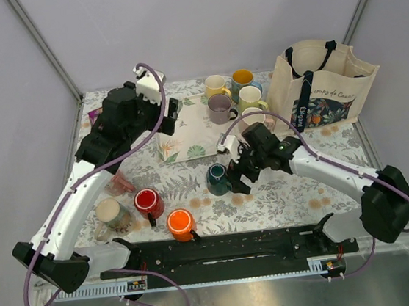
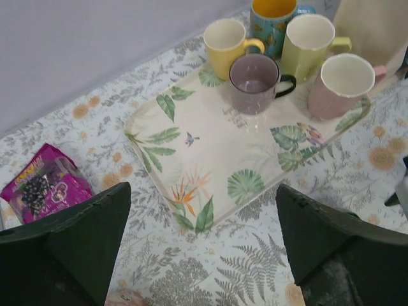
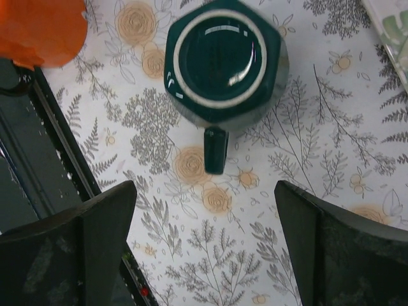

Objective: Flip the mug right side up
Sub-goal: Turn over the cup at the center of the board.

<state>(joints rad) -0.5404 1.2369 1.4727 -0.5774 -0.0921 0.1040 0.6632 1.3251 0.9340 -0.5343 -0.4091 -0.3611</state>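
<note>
While our left gripper (image 2: 203, 194) and right gripper (image 3: 205, 191) both gaped wide and empty, the mug (image 1: 121, 182) sat well behind the left one, touching neither.

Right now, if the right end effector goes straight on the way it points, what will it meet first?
Probably the dark green mug, centred ahead of the open right end effector; depth is unclear, so perhaps the tablecloth first.

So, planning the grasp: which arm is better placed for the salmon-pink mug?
Left. The mug sits beside the left arm, and the left hand is open. The right hand hangs over the green mug, farther off.
</note>
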